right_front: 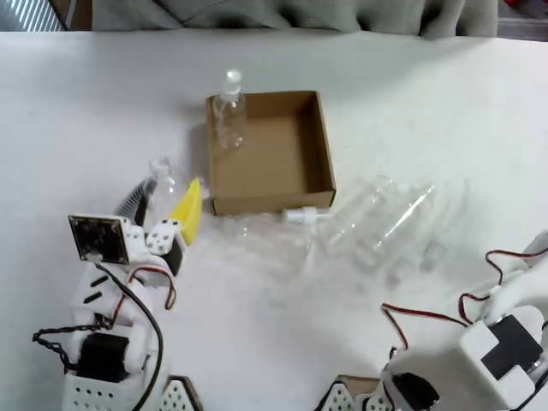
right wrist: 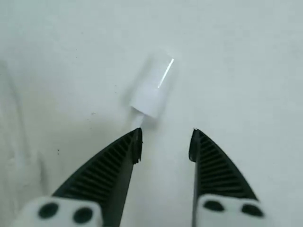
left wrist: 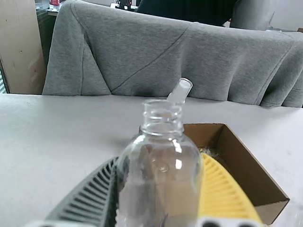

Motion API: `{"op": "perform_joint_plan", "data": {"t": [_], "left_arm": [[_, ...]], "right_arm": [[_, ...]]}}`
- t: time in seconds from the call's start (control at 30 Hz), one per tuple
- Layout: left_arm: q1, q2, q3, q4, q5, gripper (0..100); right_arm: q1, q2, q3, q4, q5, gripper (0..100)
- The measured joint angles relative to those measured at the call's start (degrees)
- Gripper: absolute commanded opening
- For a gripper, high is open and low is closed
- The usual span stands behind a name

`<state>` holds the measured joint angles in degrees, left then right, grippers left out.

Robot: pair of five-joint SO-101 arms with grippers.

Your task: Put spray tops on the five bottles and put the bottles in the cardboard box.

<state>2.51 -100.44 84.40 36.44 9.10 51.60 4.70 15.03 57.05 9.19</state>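
Jaws clamped on the left: the left gripper (right_front: 168, 190) has its grey and yellow jaws squeezed on the bottle (left wrist: 158, 182), holding it upright at centre left of the high view, just beside the box (right_front: 308, 184). That bottle is clear, round-shouldered and empty, its threaded neck open with no top on it. I'd call it very light and smooth-walled, so likely slippery and a bit springy under pressure. The belly, where the jaws sit now, looks the safest hold, because it leaves the neck free. Moving right, the brown box sits open at centre frame, and a capped bottle (right_front: 229, 111) stands in its upper left corner, white nozzle up. So by my count one is done and four are to go. Right of the box, the loose bottles (right_front: 368, 218) lie on their sides on the table (right_front: 86, 103), transparent and hard to count. They look ready to roll at a nudge. Far right, the right gripper (right wrist: 164, 142) has its black jaws apart and pointing down at the table. A top (right wrist: 150, 92) lies just ahead of the tips, untouched. It's a small white cylinder with a thin tube trailing, stiff and feather-light. It's best pinched across the cap body, never by the tube.
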Motion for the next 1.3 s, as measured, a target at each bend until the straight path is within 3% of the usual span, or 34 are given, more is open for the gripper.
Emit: {"op": "perform_joint_plan", "data": {"t": [0.43, 1.17, 1.3], "left_arm": [[-0.09, 0.09, 1.05, 0.0, 0.0, 2], [-0.09, 0.09, 1.05, 0.0, 0.0, 2], [0.0, 0.09, 1.05, 0.0, 0.0, 2]], "right_arm": [[-2.37, 9.49, -2.11, -6.07, -8.44, 17.2], [-3.34, 23.21, -16.35, -1.32, -9.32, 17.3], [-3.43, 23.21, -16.53, -0.44, -9.32, 7.7]]}}
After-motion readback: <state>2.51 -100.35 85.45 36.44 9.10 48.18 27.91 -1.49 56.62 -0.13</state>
